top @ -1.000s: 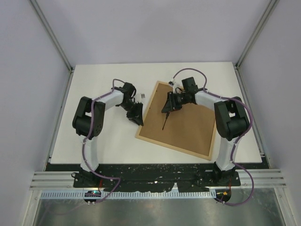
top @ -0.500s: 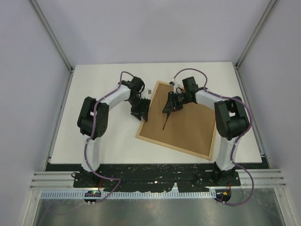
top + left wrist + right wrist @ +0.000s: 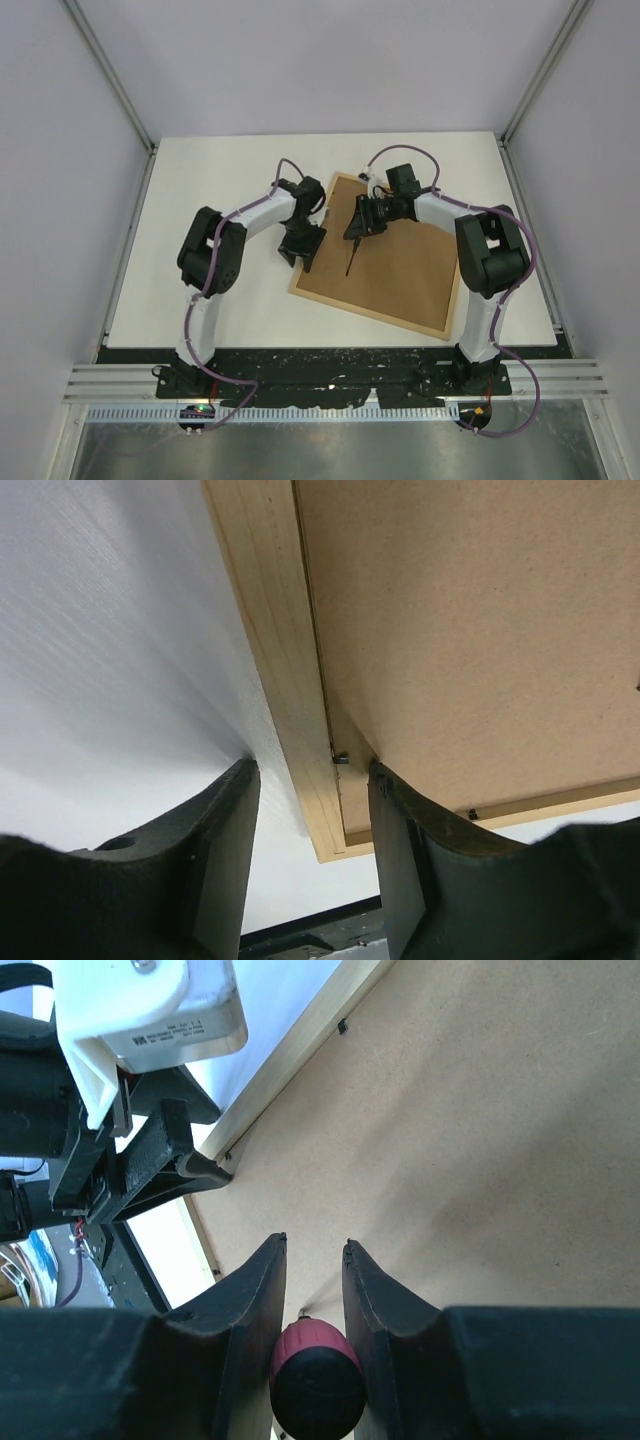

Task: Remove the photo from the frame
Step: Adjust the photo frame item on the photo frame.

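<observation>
One frame lies back-up on the table, brown fibreboard panel uppermost; the photo is hidden from view. Left gripper: jaws moderately parted and gripping nothing, straddling the frame's light-wood rail, one finger over bare table, the other over the panel's edge. Two small dark tabs show at the panel's border, one between the fingertips, one just beside the panel-side finger. Right gripper: jaws narrow, pinching one red-handled tool, the panel directly beneath
</observation>
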`<action>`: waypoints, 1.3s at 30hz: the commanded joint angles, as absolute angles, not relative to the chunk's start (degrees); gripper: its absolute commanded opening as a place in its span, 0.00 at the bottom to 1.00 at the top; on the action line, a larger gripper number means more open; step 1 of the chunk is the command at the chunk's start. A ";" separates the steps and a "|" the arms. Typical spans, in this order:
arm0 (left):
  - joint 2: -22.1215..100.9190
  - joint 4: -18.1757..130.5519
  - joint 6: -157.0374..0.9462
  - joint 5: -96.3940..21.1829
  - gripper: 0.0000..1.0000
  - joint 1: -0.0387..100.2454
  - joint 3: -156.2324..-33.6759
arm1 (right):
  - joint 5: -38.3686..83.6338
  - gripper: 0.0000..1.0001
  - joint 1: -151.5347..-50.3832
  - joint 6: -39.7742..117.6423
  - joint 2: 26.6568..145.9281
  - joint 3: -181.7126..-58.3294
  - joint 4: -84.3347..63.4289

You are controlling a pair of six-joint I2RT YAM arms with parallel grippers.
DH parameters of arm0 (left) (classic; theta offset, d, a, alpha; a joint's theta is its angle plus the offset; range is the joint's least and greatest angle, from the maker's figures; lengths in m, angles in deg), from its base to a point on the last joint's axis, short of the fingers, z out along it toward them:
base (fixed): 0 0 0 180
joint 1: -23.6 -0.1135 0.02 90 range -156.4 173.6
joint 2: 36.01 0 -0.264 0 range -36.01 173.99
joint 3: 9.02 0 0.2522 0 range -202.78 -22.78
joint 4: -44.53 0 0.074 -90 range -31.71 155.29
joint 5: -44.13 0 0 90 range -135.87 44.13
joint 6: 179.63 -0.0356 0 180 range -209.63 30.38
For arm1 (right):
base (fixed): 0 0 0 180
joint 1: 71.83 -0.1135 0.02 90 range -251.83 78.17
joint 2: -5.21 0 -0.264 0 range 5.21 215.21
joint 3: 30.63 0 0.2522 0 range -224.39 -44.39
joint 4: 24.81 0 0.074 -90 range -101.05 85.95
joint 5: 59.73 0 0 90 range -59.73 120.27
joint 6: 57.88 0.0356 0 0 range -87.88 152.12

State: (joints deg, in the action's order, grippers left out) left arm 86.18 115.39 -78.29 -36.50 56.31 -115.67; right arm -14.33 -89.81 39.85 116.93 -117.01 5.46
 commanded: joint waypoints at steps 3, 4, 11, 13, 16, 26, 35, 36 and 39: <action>88.53 115.86 -79.08 -41.21 0.50 57.53 -117.62 | -8.31 0.08 -90.99 33.88 116.22 -114.44 4.16; 88.45 115.51 -78.90 -39.90 0.49 57.44 -117.88 | -8.40 0.08 -91.08 33.79 116.39 -114.35 4.16; 88.62 114.28 -77.85 -35.68 0.41 56.21 -119.20 | -9.28 0.08 -91.34 33.26 117.27 -113.73 4.07; 89.06 113.93 -77.85 -33.75 0.37 55.51 -119.29 | -9.37 0.08 -91.34 33.09 117.53 -113.73 4.16; 89.50 114.02 -77.76 -33.12 0.36 55.07 -119.38 | -9.45 0.08 -91.61 33.00 117.71 -113.56 4.16; 90.38 115.51 -77.32 -34.61 0.25 55.51 -121.31 | -9.80 0.08 -92.40 33.09 117.89 -113.56 4.24; 89.50 114.55 -77.32 -34.02 0.00 55.34 -119.65 | -9.81 0.08 -92.93 32.82 118.50 -113.38 4.33; 88.89 113.76 -77.23 -32.35 0.00 54.81 -118.68 | -9.80 0.08 -92.93 32.82 118.68 -113.29 4.42; 86.52 109.72 -76.27 -27.07 0.00 52.61 -115.08 | -9.80 0.08 -92.93 32.65 118.77 -113.29 4.60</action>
